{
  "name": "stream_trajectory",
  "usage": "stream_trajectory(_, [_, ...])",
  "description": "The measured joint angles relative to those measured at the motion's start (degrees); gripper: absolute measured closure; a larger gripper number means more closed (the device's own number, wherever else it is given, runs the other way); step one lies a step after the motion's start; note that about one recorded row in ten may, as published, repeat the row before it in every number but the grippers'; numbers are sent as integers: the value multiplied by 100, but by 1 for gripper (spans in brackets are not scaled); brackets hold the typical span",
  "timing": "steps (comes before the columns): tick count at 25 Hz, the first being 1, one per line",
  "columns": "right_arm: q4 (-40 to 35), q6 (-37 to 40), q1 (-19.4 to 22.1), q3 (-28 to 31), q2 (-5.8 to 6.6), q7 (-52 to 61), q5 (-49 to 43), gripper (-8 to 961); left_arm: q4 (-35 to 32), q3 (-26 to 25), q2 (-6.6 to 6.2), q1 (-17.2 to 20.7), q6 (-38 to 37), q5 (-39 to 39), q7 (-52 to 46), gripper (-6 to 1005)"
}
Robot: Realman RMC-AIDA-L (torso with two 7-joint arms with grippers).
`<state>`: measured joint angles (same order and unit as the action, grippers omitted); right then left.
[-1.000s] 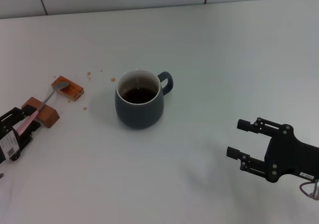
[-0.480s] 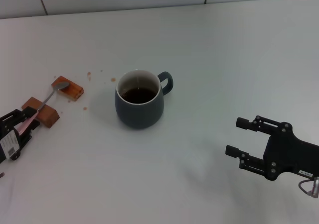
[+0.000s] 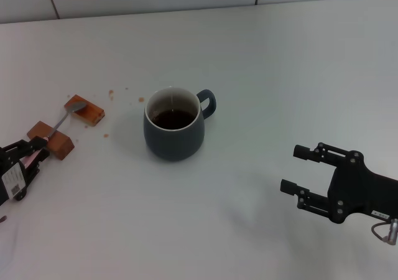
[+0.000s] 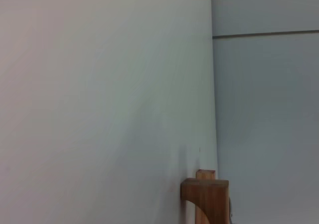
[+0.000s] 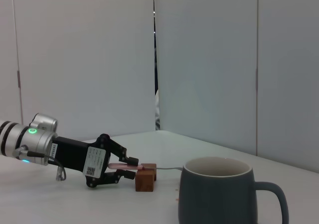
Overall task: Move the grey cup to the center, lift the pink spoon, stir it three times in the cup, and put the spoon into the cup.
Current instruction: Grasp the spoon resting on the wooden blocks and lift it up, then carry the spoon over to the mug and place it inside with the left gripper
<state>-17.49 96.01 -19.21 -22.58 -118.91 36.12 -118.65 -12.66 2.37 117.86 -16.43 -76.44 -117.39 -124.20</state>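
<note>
The grey cup (image 3: 174, 126) stands upright at the table's middle, dark liquid inside, its handle pointing right; it also shows in the right wrist view (image 5: 219, 194). The pink spoon (image 3: 61, 122) lies across two brown blocks at the left, its bowl on the far block. My left gripper (image 3: 38, 150) is closing at the left edge, one finger on each side of the pink handle's end; the right wrist view shows this gripper (image 5: 130, 168) and the spoon's pink handle (image 5: 119, 165). My right gripper (image 3: 291, 167) is open and empty at the lower right, well apart from the cup.
The far brown block (image 3: 87, 109) and the near brown block (image 3: 55, 142) carry the spoon; the near block shows in the left wrist view (image 4: 204, 196). Small brown specks (image 3: 112, 93) lie left of the cup. A tiled wall runs along the table's far edge.
My left gripper has closed slightly further around the spoon's handle. My right gripper has drifted slightly up and left in the head view. The cup and the spoon have not moved.
</note>
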Motion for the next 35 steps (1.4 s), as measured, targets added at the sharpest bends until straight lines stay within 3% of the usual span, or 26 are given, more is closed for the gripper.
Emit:
stream_trajectory(16, [0,-75,-64,-13,0,61,-4,273,6,-56,-4,-1,-310,29,265,812])
stream_trajectory(26, [35,-160,-103,-30,-7,62,-13,273,9,-131,-2,-58,-1197,690,790,866])
stream_trajectory(31, [45,-170,-93,-34,-17,62,-17,273,-270,-90,-94,-616,-2371,958,1610,867])
stream_trajectory(35, [104,-208,-78,-36,-18,60,-17,273,-1416,405,-113,-1285,-3276,903,2162,866])
